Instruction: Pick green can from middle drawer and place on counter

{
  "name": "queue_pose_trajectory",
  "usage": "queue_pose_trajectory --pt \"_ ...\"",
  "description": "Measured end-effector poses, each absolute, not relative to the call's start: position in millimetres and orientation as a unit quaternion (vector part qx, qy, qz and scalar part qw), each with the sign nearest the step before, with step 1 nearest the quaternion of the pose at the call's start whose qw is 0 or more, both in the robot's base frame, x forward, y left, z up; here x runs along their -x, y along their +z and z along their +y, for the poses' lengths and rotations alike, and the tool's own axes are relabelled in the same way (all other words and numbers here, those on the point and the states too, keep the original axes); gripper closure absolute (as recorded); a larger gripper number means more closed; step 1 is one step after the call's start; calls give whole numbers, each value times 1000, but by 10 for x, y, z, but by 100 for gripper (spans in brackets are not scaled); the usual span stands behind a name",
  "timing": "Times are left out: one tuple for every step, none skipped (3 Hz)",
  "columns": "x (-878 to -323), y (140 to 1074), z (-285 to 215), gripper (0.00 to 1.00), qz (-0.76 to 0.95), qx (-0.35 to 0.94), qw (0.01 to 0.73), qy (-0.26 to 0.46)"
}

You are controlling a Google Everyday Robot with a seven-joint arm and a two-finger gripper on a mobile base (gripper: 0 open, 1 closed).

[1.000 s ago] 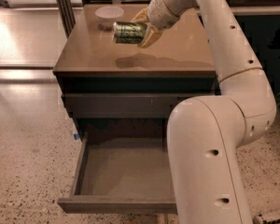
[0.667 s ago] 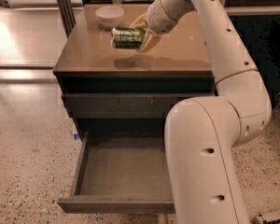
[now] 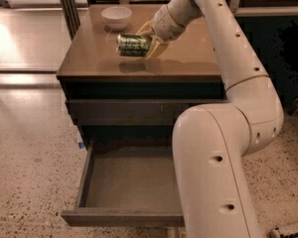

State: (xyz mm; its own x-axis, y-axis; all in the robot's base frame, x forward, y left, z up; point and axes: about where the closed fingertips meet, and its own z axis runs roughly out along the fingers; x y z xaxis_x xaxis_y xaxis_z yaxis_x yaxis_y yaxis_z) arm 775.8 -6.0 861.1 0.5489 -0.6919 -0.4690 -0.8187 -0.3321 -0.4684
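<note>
Pale two-finger gripper (image 3: 148,39) pinches the small dark green metal can (image 3: 133,44) by one end, held sideways just above the glossy tan-brown bench (image 3: 188,58). Probably light, thin-walled, slick: firm mid-body hold judged safest.

Office-like room: terrazzo floor (image 3: 30,172), drawer cabinet (image 3: 139,110), end effector (image 3: 149,39) above counter (image 3: 188,58).

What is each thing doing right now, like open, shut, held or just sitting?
green can: lying sideways, held above the counter.
gripper: shut on the green can, over the counter.
middle drawer: pulled open.
upper drawer: shut.
white bowl: upright on the counter.
</note>
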Motion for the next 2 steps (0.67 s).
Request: queue_pose_trajectory --pt "-7885 8323 -202 100 492 802 329 86" --pt "-7885 8323 -202 100 492 802 329 86"
